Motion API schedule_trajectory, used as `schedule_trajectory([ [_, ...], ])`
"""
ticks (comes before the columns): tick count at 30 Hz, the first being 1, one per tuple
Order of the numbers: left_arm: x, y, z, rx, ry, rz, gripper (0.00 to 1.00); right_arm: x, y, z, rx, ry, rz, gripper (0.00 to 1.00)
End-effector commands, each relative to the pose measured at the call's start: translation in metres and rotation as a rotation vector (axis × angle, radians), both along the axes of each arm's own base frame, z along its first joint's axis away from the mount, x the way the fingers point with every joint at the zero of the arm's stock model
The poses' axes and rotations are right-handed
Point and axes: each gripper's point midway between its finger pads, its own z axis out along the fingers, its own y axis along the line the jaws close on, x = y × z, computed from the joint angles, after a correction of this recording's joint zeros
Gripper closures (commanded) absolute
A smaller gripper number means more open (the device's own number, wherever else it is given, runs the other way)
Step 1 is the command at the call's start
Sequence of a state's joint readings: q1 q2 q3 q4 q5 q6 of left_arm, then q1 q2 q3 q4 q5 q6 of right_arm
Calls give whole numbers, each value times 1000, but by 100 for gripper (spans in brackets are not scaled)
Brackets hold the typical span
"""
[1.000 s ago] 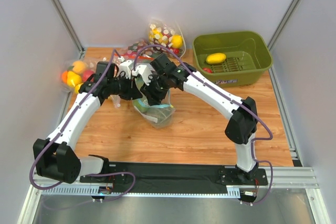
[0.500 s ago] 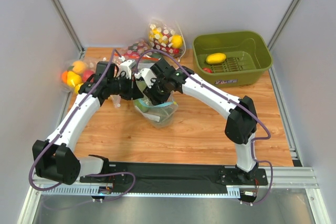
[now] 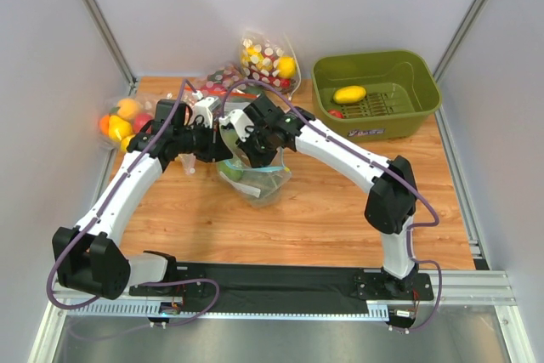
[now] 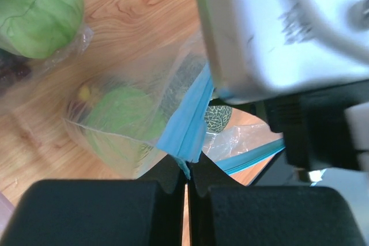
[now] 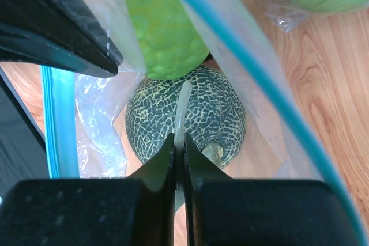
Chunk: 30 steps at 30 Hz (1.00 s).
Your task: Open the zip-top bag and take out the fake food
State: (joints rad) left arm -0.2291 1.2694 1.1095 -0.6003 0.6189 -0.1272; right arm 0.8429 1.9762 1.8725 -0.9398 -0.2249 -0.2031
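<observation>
The zip-top bag (image 3: 256, 179) lies mid-table, clear with a teal zipper strip (image 5: 259, 67). My left gripper (image 3: 223, 150) is shut on one end of the teal strip (image 4: 187, 142). My right gripper (image 3: 249, 155) is inside the bag's mouth, shut on the melon's pale stem. Inside the bag I see fake food: a dark netted melon (image 5: 190, 116) and a green leafy piece (image 5: 164, 24). The leafy piece (image 4: 124, 113) and melon (image 4: 219, 116) also show in the left wrist view. The right arm's white body (image 4: 277, 27) fills that view's upper right.
A green bin (image 3: 425, 91) at the back right holds a yellow lemon shape (image 3: 349, 93) and a red piece. A polka-dot bag (image 3: 268, 59) stands at the back, a bag of orange fruit (image 3: 119, 121) at the left edge. Another bagged green cabbage (image 4: 34, 10) lies close by.
The right gripper has shifted slightly to the right, and the bag's mouth has spread wider. The left gripper has barely moved.
</observation>
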Motion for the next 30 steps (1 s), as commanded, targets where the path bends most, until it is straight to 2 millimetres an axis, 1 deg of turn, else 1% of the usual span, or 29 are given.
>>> schedule_trajectory([
  [1,3,-3,16,-21,-60,-16,100,17,8,71,156,-133,-74,100],
  [3,3,-3,16,-21,-59,-14,100,21,11,84,188,-160,-100,100],
  [7,3,-3,14,-19,-50,-14,100,23,11,116,275,-206,-126,100],
  [9,4,-4,13,-20,-48,-15,100,24,14,129,319,-219,-130,100],
  [10,4,-3,14,-19,-49,-12,100,26,13,140,350,-237,-136,100],
  [12,4,-3,13,-19,-46,-12,100,25,14,150,390,-231,-134,100],
  [13,4,-4,12,-18,-44,-14,100,25,16,160,424,-241,-134,100],
  [15,4,-4,11,-17,-39,-13,100,25,17,167,462,-228,-138,100],
  [16,4,-4,12,-18,-39,-12,100,25,15,173,481,-236,-145,100],
  [17,4,-4,11,-18,-38,-12,100,27,18,181,511,-253,-145,100],
  [21,5,-4,9,-15,-31,-13,100,31,15,201,605,-257,-170,100],
  [22,5,-4,9,-15,-30,-13,100,34,11,205,621,-260,-184,100],
  [23,5,-4,9,-15,-30,-13,100,35,12,214,660,-265,-193,100],
  [24,5,-4,8,-16,-27,-13,100,40,8,217,677,-268,-207,100],
  [25,5,-4,8,-15,-26,-14,100,42,5,230,722,-291,-218,100],
  [26,5,-4,8,-16,-25,-13,100,43,4,228,731,-281,-232,100],
  [27,5,-4,8,-16,-26,-15,100,47,0,233,746,-293,-253,100],
  [30,5,-4,7,-16,-25,-15,100,55,-4,234,780,-300,-298,100],
])
